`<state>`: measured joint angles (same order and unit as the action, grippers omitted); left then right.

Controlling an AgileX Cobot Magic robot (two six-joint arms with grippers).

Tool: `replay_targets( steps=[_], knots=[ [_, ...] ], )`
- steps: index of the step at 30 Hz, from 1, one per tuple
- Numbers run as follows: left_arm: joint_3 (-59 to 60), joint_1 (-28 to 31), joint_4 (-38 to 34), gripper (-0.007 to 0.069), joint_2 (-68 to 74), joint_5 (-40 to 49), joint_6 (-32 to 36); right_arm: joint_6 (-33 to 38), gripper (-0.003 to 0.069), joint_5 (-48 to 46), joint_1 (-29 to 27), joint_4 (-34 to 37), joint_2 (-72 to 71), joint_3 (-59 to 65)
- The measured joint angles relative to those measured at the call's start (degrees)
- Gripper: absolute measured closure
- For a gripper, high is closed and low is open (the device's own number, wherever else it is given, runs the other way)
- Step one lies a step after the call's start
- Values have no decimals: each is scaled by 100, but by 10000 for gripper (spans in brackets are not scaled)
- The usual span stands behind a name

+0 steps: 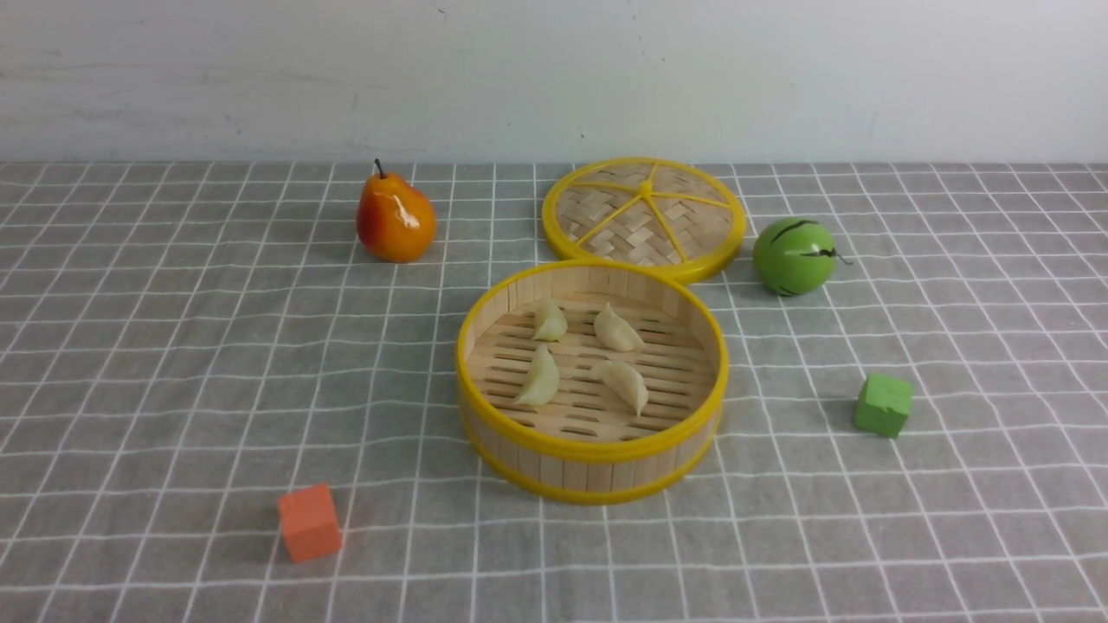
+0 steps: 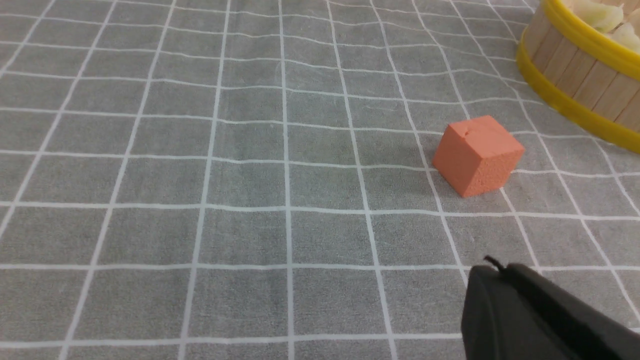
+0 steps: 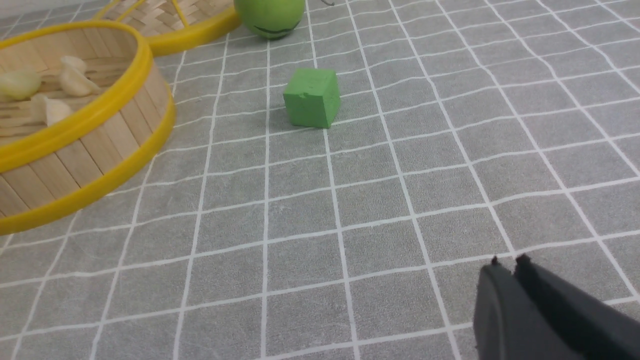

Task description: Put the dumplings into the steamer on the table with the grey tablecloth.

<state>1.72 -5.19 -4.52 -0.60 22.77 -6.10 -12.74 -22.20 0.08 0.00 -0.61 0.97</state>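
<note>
You won't find any readable text, label, brand, number or sign in any of the three views; nothing printed on anything on the table or on the wall behind it.

bright, even light; soft shadows
</note>
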Motion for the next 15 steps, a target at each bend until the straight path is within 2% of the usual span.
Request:
replay_targets(
  steps=[15],
  knots=[
    [0,0,-101,638,0,4,6,0,617,0,0,0,0,0]
  ],
)
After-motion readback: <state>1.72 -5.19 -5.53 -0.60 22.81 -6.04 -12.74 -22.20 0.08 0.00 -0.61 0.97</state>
